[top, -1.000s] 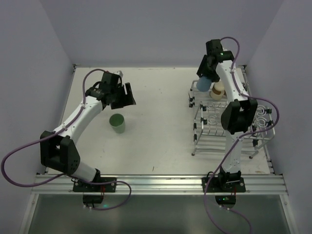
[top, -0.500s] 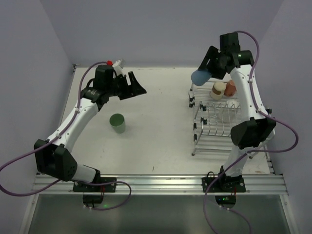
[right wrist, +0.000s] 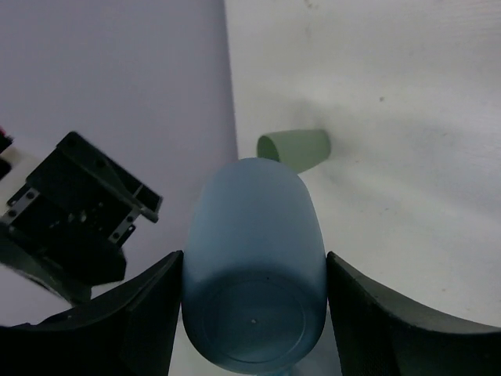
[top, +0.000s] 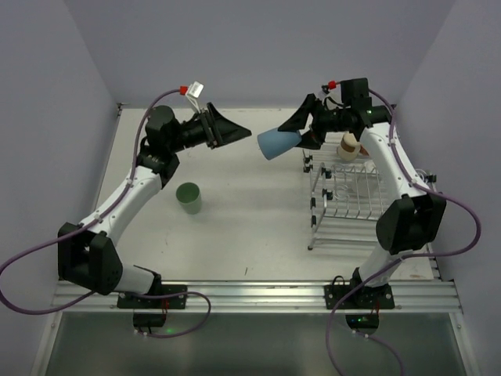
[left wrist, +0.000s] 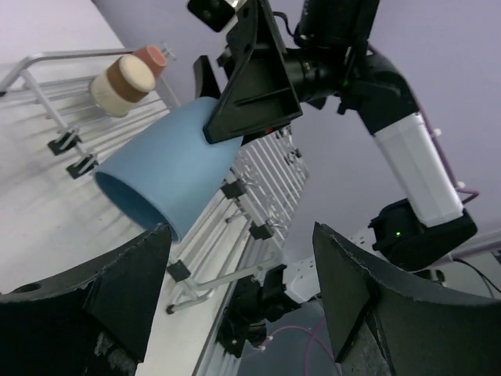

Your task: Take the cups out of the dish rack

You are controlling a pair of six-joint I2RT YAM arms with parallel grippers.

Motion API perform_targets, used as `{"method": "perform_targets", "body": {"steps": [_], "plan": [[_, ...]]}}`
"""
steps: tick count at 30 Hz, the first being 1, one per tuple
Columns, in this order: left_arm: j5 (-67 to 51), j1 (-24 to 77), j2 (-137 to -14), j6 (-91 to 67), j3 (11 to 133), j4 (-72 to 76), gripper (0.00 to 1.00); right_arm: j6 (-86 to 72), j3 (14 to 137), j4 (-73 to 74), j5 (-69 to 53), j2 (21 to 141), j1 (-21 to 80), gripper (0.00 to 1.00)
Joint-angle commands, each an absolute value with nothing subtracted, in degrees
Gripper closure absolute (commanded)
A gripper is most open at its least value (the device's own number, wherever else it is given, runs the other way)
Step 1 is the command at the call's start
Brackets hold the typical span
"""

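Though tagged in white and red on the cable by the left wrist, with the white tag (top: pixel 195 88) at the upper left of the overhead view, too small to read for any writing.

Grasping the light blue cup (top: pixel 278 143) by its closed end with the right pincer (top: pixel 300 133), clenched on both sides. Held on its side in mid-air at upper centre of the frame, mouth turned toward frame left, clear of the worktop (top: pixel 250 211).

Facing that mouth with the left pincer (top: pixel 232 129), released, fingers (left wrist: pixel 117 290) spread wide with nothing between them, near the cup but not touching.

Standing the pale green cup (top: pixel 189 197) upright on the worktop, left of centre, well apart from both pincers.

Keeping the dish rack (top: pixel 344 215) at frame right, with the cream-tan cup (top: pixel 350 146) at its far end and the salmon-pink cup (left wrist: pixel 153 56) just behind, seen at the upper left of the left wrist view.

Against a second ago: carried the blue cup from above the rack's far end leftward to upper centre. Lifted and turned the left pincer from near the green cup to point at it. Left the green cup where it stood.
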State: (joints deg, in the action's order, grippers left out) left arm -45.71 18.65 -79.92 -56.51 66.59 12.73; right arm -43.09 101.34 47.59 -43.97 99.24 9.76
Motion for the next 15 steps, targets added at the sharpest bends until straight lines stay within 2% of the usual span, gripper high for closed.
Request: {"method": "perform_targets", "body": {"steps": [1, 4, 15], "plan": [[-50.8, 19.7, -81.2, -65.0, 65.3, 26.4, 0.23, -55.3, 96.4, 31.2, -60.8, 93.5, 10.5, 1.00], [-50.8, 20.1, -81.9, -65.8, 65.5, 27.7, 0.23, -63.2, 93.5, 22.4, -64.0, 92.6, 11.3, 1.00], [-50.0, 20.5, -83.3, -65.9, 66.4, 27.4, 0.23, -68.4, 93.5, 17.2, -65.0, 93.7, 13.3, 1.00]]}}
